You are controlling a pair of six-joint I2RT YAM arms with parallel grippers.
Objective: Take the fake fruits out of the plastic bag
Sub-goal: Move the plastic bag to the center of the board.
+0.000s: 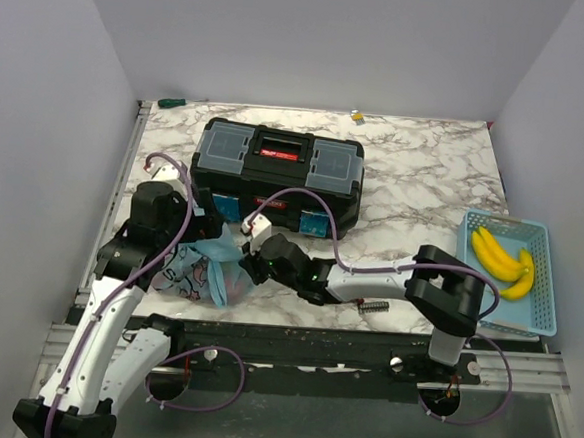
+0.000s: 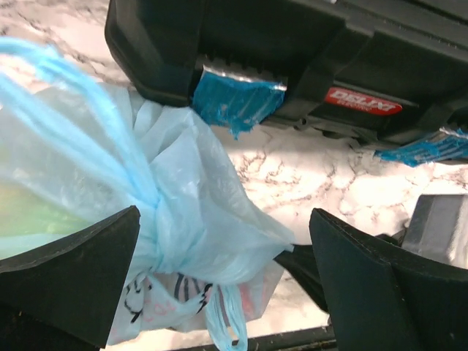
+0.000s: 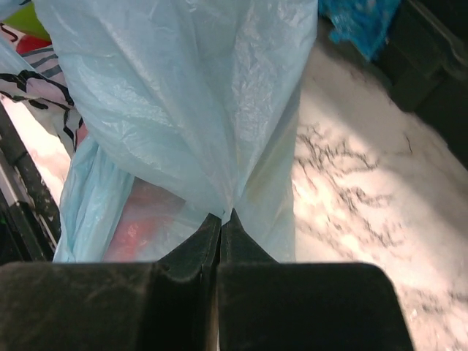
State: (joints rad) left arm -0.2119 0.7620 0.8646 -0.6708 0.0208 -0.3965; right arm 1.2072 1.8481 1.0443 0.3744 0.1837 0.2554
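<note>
The plastic bag (image 1: 200, 275), thin light-blue film with a pink-and-black print, lies crumpled at the table's near left. My right gripper (image 3: 221, 218) is shut on a gathered fold of the bag (image 3: 183, 102); in the top view it (image 1: 252, 266) meets the bag's right side. A red fruit (image 3: 135, 230) shows dimly through the film, and a bit of green (image 3: 29, 16) shows at the top left. My left gripper (image 2: 223, 281) stands open, its fingers (image 2: 69, 281) on either side of the bag's knotted neck (image 2: 157, 212). Yellow bananas (image 1: 503, 259) lie in a basket.
A black toolbox (image 1: 278, 173) stands just behind the bag. A light-blue mesh basket (image 1: 545, 297) sits at the right edge. A small metal spring (image 1: 372, 307) lies near the front edge. Small items sit at the back: a green one (image 1: 172, 101) and a yellow one (image 1: 356, 114).
</note>
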